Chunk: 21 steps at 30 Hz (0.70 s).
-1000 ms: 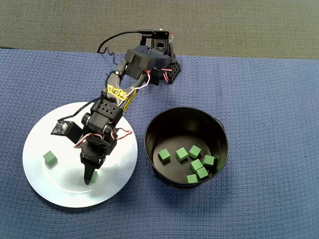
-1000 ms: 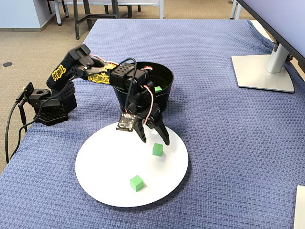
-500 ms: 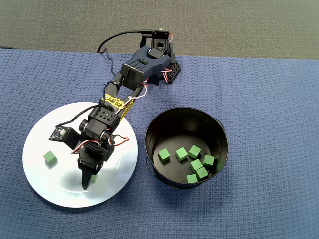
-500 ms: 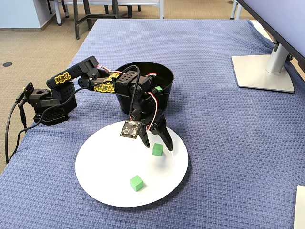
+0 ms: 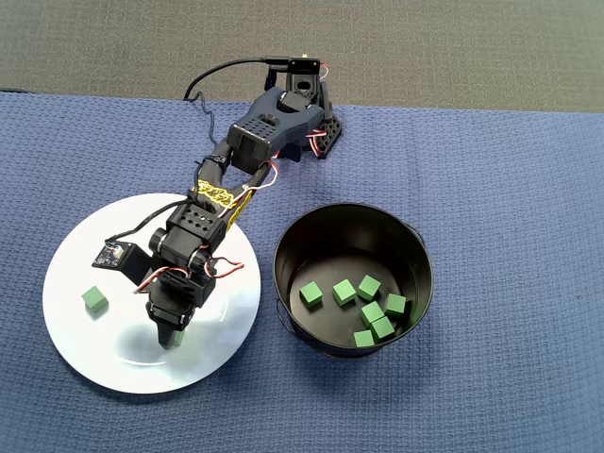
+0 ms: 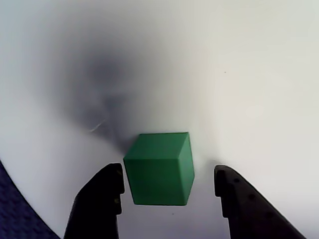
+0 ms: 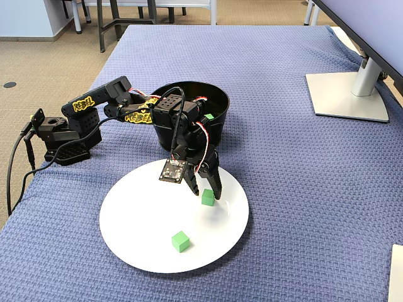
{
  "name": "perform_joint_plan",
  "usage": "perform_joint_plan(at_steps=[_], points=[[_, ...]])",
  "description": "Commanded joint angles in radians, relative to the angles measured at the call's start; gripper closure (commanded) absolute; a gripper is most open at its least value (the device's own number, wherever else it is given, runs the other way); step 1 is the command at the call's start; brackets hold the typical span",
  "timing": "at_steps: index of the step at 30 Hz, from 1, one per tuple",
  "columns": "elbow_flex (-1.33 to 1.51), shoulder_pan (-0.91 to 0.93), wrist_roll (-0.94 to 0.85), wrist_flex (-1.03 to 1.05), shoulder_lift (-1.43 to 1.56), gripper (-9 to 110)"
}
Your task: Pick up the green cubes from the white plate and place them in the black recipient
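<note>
In the wrist view, the gripper is sitting spread around one green cube, its fingers either side but not pressing it. That cube is resting on the white plate, where a second cube is lying farther from the gripper. Beyond, the black recipient is holding seven green cubes.

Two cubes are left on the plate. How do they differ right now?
The near cube sits between the open tool's fingers, with a gap on each side in the wrist view; the far cube lies clear of the arm. In the overhead view the near cube is almost hidden under the tool, while the far cube is in plain sight toward the left of the plate. Both are green, look alike and rest flat on the plate.
</note>
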Motion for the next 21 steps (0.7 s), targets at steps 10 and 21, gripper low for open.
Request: perform_joint_plan(at_steps=[10, 21], points=[[-0.129, 0.032, 0.009, 0.04, -0.026, 94], [-0.043, 0.031, 0.037, 0.049, 0.126, 102]])
